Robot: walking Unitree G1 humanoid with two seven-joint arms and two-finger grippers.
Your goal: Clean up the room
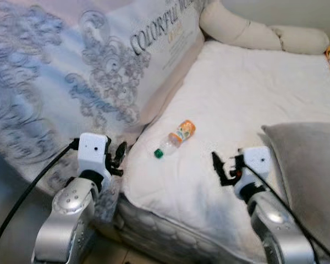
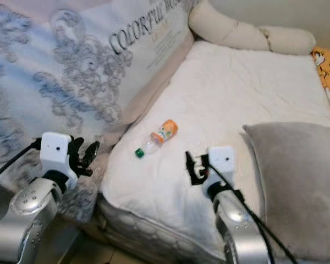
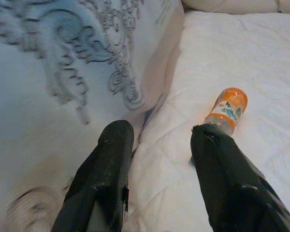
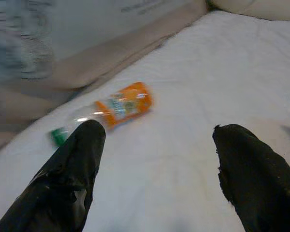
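A white quilted mattress [image 1: 247, 99] carries everything here, with a large patterned bedding bag [image 1: 71, 77] leaning along its left edge and a grey pillow [image 1: 308, 170] on its right side. Near the mattress's front left part lies a plastic bottle [image 1: 175, 138] on its side, orange label and green cap. The right gripper [image 1: 219, 168] hovers over the mattress just right of the bottle, fingers spread apart. The left gripper [image 1: 119, 157] sits at the mattress's left edge, near the bottle's cap end, fingers likewise parted.
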